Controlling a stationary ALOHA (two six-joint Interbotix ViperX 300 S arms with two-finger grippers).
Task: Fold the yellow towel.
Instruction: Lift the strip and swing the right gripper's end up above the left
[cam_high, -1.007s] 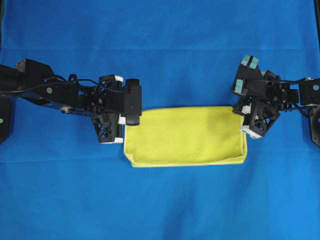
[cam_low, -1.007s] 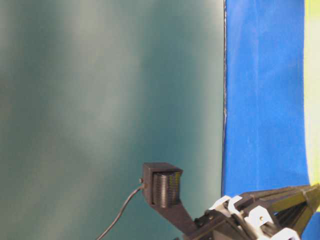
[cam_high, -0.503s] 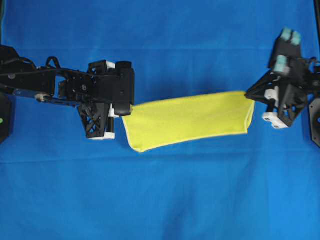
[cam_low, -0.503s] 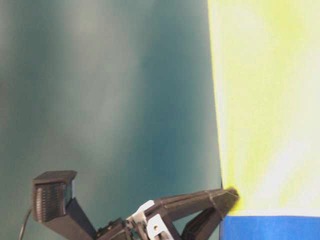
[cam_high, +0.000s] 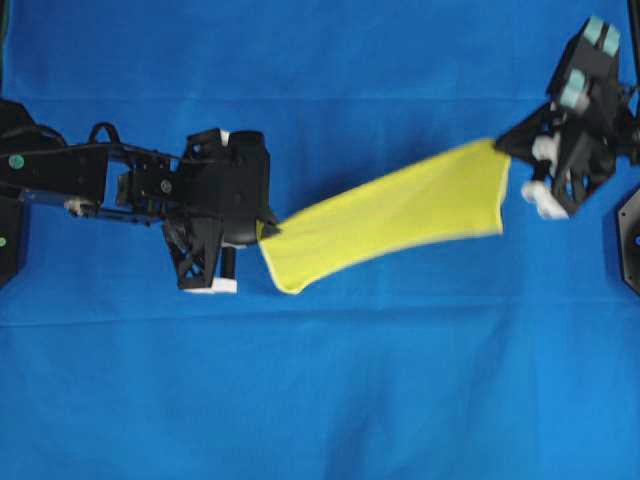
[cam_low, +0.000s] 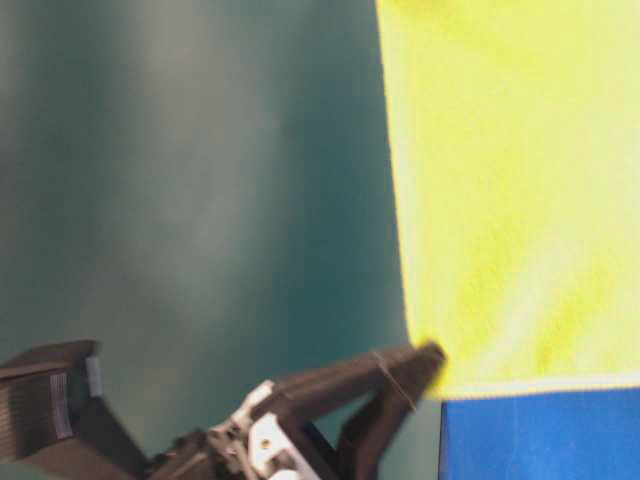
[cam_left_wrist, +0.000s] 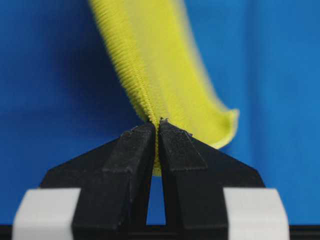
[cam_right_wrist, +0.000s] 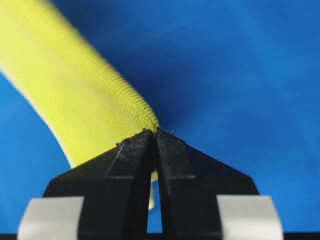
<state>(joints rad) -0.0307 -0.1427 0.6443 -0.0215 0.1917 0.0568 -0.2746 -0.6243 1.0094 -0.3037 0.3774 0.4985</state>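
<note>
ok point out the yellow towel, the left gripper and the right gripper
yellow towel (cam_high: 400, 215), overhead view, middle of the hanging span
left gripper (cam_left_wrist: 156, 127), left wrist view, fingertips pinching the fold
right gripper (cam_right_wrist: 153, 134), right wrist view, fingertips pinching the fold

Bright even light, motion blur, soft foregrounds.

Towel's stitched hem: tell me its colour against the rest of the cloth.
Paler, whitish yellow on the yellow towel; clearest along its lower edge in the overhead exterior view.

Left arm reaching in from the left edge, left end effector (cam_high: 268, 229) clamped tight, fingertips (cam_left_wrist: 142, 137) pressed together, right arm at the upper right, right end effector (cam_high: 503, 147) likewise pinched closed, angled down-left
</note>
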